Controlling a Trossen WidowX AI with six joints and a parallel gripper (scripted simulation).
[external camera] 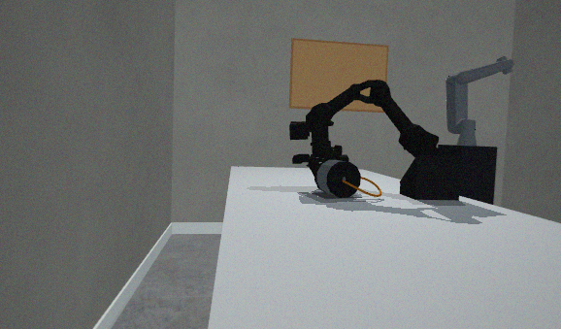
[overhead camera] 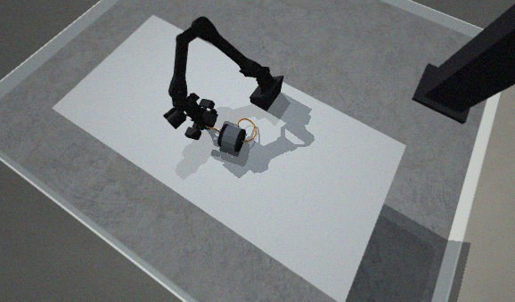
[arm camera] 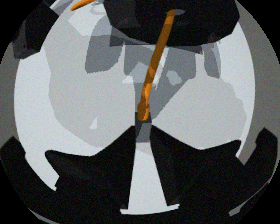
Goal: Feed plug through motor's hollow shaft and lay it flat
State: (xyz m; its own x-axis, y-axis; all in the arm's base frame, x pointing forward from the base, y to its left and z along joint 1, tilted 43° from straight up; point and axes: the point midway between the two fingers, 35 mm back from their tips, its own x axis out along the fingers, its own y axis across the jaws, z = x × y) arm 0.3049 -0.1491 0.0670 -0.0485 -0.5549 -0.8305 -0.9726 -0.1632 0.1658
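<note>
The motor [overhead camera: 232, 138] is a grey and black cylinder lying on its side on the white mat. The orange cable [overhead camera: 250, 130] loops on the table at its far end and runs through the hollow shaft. In the wrist view the cable [arm camera: 157, 56] comes out of the dark motor face [arm camera: 171, 6] toward me and ends in the small orange plug [arm camera: 144, 108]. My gripper [arm camera: 142, 129] is shut on the plug just past the motor's near end. In the overhead view the gripper [overhead camera: 206, 127] sits low beside the motor. In the side view the cable loop [external camera: 364, 187] lies to the right of the motor [external camera: 338, 178].
The arm's black base [overhead camera: 266, 93] stands behind the motor. A dark post [overhead camera: 468, 75] stands at the right edge of the table. An orange panel [external camera: 339, 74] hangs on the back wall, and a grey arm [external camera: 466, 99] stands behind the base.
</note>
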